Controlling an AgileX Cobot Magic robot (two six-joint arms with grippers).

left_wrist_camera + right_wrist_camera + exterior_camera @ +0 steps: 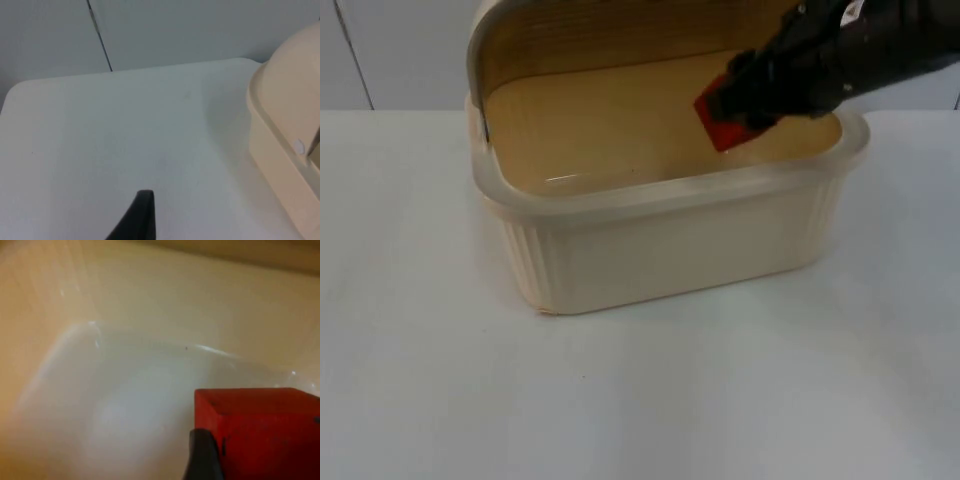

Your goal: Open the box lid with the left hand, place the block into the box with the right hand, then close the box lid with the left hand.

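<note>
One cream box (670,245) stands on the white table (640,400), a little toward twelve o'clock from the table's middle in the top view, with its ribbed front wall facing six o'clock. Its lid (580,35) is swung up and back at the twelve o'clock side, the pale wood-toned underside turned toward the open cavity.

Reaching in from about two o'clock, the right gripper (735,105) is inside the box's opening near the three o'clock end — its jaws are pinched on the red block (720,125), which is tilted and sits below the level of the rim. From the right wrist camera the block (260,432) lies close before the lens with one black fingertip (202,455) pressed against its side, and beyond it the smooth inner wall and floor of the box (125,390); whether the block touches the floor cannot be told.

From the left wrist camera the left gripper's black fingertip (137,217) is over bare table (110,145), the box's rounded outer end (280,125) nearby but apart — whether these jaws are spread or pressed together cannot be told. Behind the table rises the grey partition wall (175,30).
</note>
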